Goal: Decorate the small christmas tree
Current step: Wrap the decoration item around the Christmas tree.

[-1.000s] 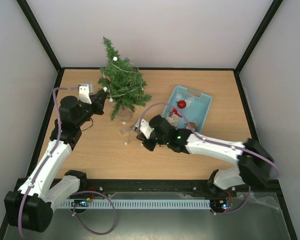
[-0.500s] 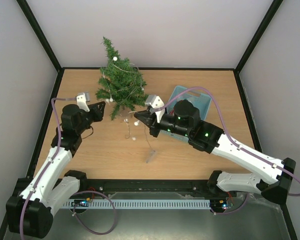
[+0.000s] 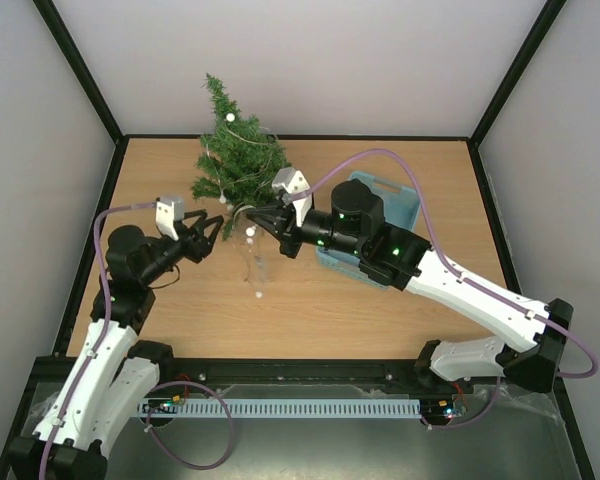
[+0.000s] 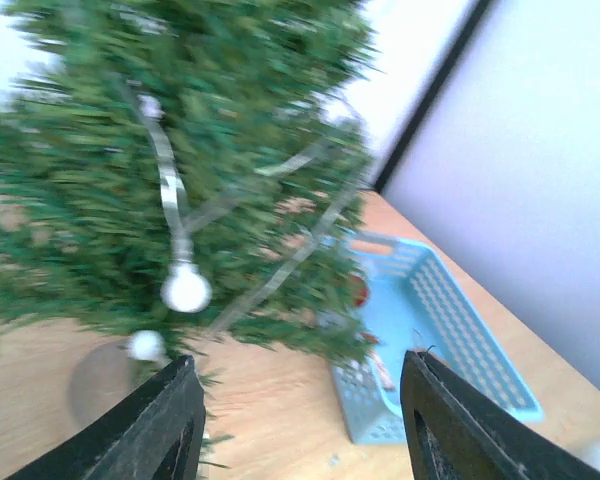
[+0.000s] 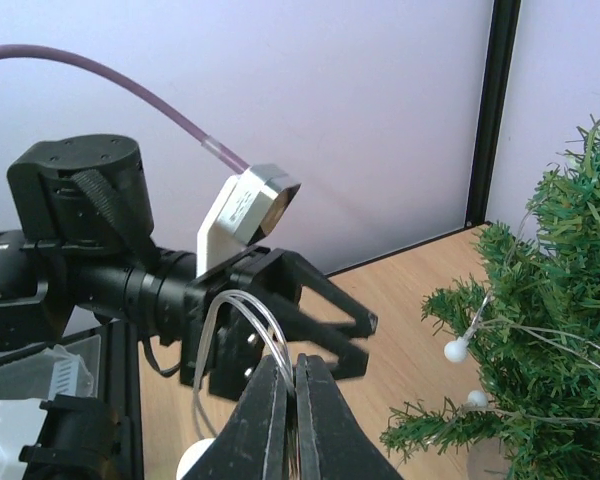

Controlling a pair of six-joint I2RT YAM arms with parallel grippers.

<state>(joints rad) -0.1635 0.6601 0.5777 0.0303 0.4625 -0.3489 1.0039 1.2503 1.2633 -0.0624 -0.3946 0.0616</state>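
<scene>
Small christmas tree (image 3: 238, 165) is standing upright just beyond the tips of both sets of jaws, with a beaded strand lying across its branches. Your right gripper (image 3: 250, 217) is clamping its jaws closed on the bead garland (image 3: 250, 232), whose free end is hanging below those jaws toward the table (image 3: 380, 310). Your left gripper (image 3: 216, 230) is holding its jaws spread with nothing between them, facing the right jaws at close range. You are risking a tip-over: any pull along the garland toward the jaws is loading a light-looking tree, and nothing is bracing it. You are also risking a snag, because the hanging end is lying near the open left fingers.
</scene>
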